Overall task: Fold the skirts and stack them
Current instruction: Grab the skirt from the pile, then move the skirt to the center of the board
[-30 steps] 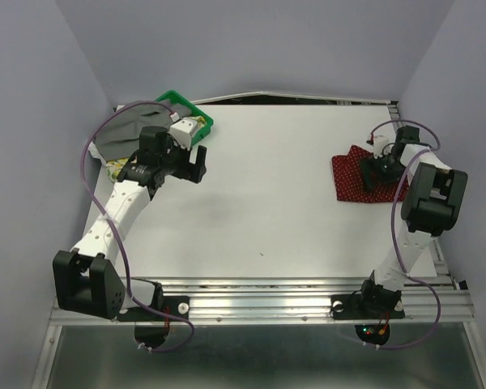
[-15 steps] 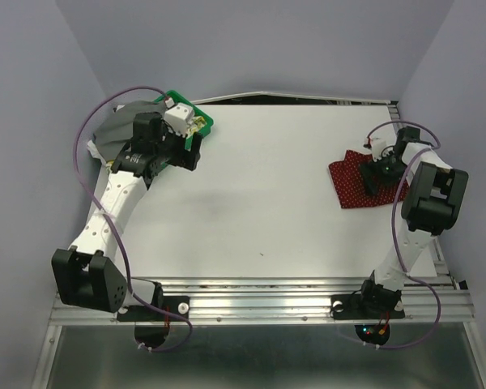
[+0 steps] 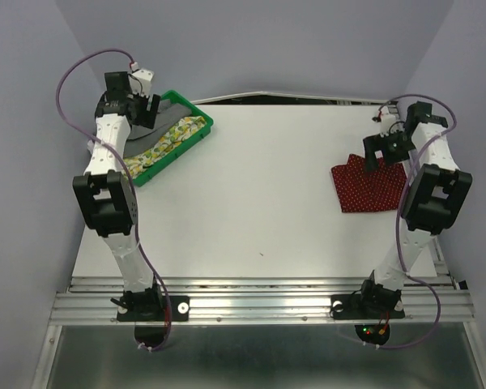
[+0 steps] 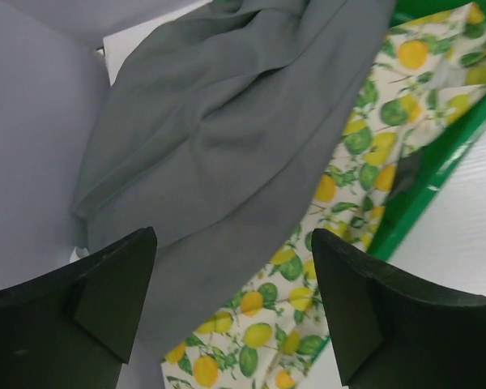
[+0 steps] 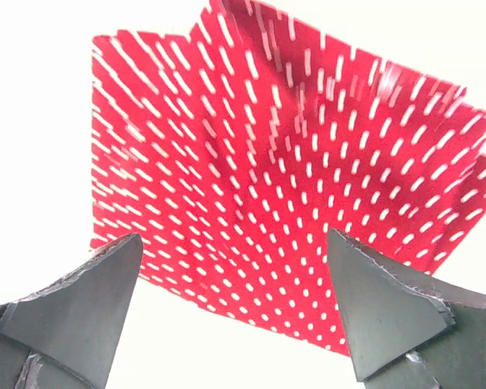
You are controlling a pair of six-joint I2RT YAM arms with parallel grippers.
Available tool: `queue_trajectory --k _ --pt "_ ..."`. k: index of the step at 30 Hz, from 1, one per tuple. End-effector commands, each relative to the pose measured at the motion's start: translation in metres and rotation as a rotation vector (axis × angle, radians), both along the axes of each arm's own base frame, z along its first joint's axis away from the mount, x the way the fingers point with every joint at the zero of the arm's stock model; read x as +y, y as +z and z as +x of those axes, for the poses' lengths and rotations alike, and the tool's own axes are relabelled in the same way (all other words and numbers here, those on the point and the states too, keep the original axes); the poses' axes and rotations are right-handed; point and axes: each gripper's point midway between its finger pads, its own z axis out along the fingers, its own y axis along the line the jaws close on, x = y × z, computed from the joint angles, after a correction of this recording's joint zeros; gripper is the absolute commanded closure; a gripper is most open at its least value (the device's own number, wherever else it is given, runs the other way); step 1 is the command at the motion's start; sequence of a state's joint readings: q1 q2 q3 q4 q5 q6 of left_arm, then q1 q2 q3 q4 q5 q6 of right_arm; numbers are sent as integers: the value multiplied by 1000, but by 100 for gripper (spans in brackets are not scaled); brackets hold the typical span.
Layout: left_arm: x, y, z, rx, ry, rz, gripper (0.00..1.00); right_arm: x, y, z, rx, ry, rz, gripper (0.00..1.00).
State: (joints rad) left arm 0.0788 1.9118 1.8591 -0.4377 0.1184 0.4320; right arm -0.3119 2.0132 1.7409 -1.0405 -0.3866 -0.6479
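Left gripper (image 4: 233, 247) jaws spread wide, nothing gripped, poised above grey skirt (image 4: 227, 121) and lemon-print skirt (image 4: 364, 154) heaped in green tray (image 3: 201, 116), right gripper (image 5: 235, 251) jaws likewise spread, empty, above dotted red skirt (image 5: 292, 178) laid on white table (image 3: 267, 194)

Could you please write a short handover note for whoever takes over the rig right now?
Jaws open, empty: left gripper above the grey skirt, right gripper above the red dotted skirt.
Grey skirt and lemon-print skirt lie crumpled at the green tray, far left; the red one lies flat on the table, right.
Done: red one looks folded.
To do: fold the other two, stack all three.
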Motion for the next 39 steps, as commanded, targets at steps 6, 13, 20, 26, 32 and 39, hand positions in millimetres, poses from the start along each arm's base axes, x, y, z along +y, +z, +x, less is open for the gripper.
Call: queue_trajectory --k 6,13,20,26,32,39 --pt "74 -70 21 179 50 132 14 72 124 19 -280 68 164 0" --pt "92 -102 30 192 100 156 51 94 123 5 -271 71 205 0" --pt "109 -59 46 51 197 194 100 103 128 3 -289 41 264 0" --pt "83 61 47 -196 140 95 100 117 141 7 -314 34 339 0" --pt "20 207 12 -492 -23 -105 100 132 147 12 -324 41 405 0" --pt "-58 310 -45 -712 -282 -290 100 139 158 14 -343 33 459 0"
